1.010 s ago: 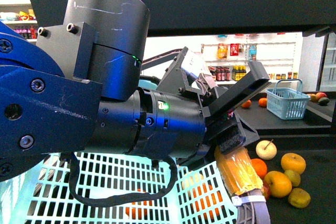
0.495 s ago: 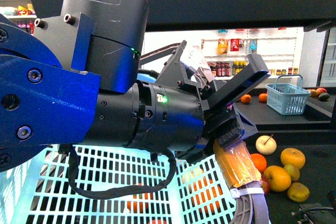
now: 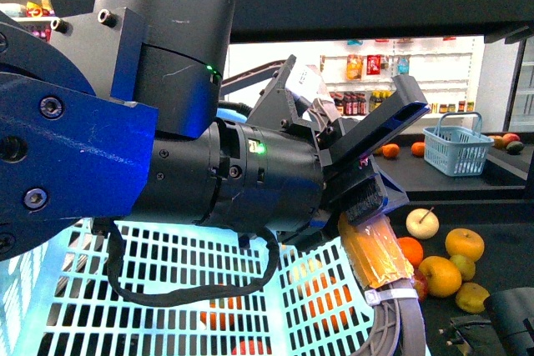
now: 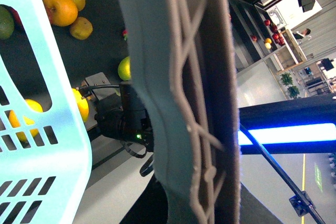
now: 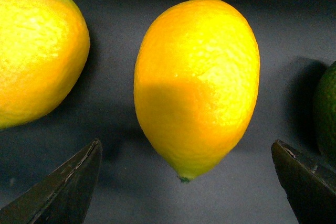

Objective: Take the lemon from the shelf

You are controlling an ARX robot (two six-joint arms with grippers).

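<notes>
In the right wrist view a yellow lemon lies on the shelf's dark tray. My right gripper is open, its fingertips wide on either side of the lemon's near end and not touching it. In the front view that gripper is only a dark shape at the lower right, beside a fruit pile on the black shelf. My left gripper fills the foreground. It is shut on the orange-padded basket handle, which holds up the pale cyan basket.
A second yellow fruit and a green fruit flank the lemon. An apple and oranges lie on the tray. A small blue basket stands on a far stand. White wall shelves of bottles are behind.
My right arm has come into the lower right corner of the front view, near the fruit pile. The left arm with the basket has shifted slightly left and up.
</notes>
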